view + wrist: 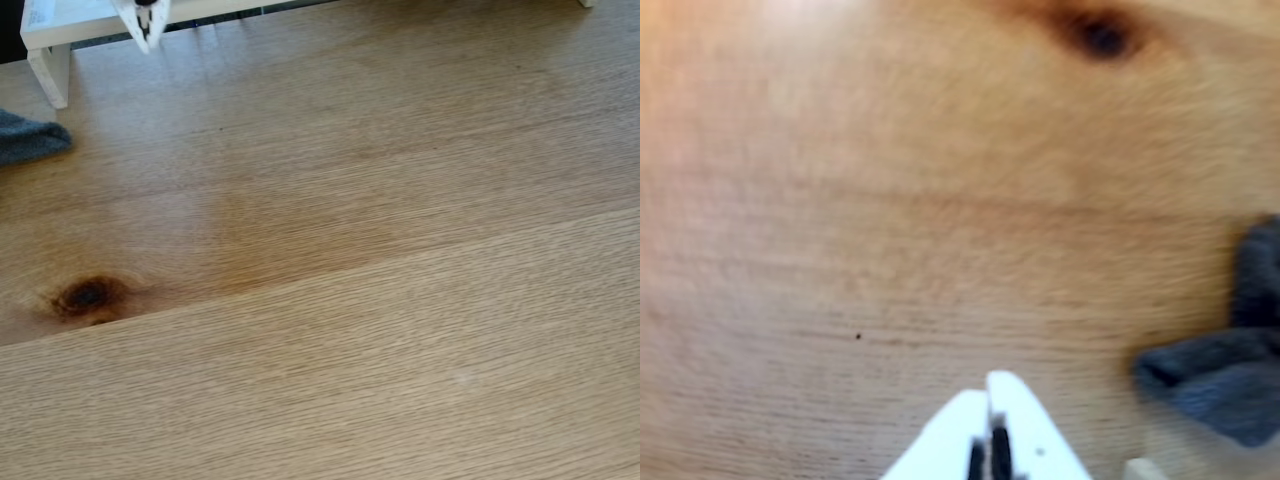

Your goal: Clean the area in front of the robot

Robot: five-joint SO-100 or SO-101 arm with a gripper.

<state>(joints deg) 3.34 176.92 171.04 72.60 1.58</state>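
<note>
Oak table point(380, 300) mostly bare, knot point(88, 296) lower left of fixed view. Claw point(146, 42) top left, tips pressed together, empty. Grey cloth point(30, 138) at left edge; spread wide, approach low, pinch its nearest fold.

Fixed view: gripper point(146, 40) cut off by top edge; only the white pointed tips are in frame, arm behind them out of picture. Gap between tips too small to judge. Grey cloth point(30, 138) cut by left edge, one rounded corner showing. White frame point(50, 60) cut off at top edge.

Wrist view: whole picture soft. Gripper point(989, 388) cut by bottom edge. Grey cloth point(1230, 375) runs off right edge, folds blurred. Dark knot point(1100, 35) blurred near top edge. Tabletop point(890, 220) grain smeared, upper left corner washed out by glare.
</note>
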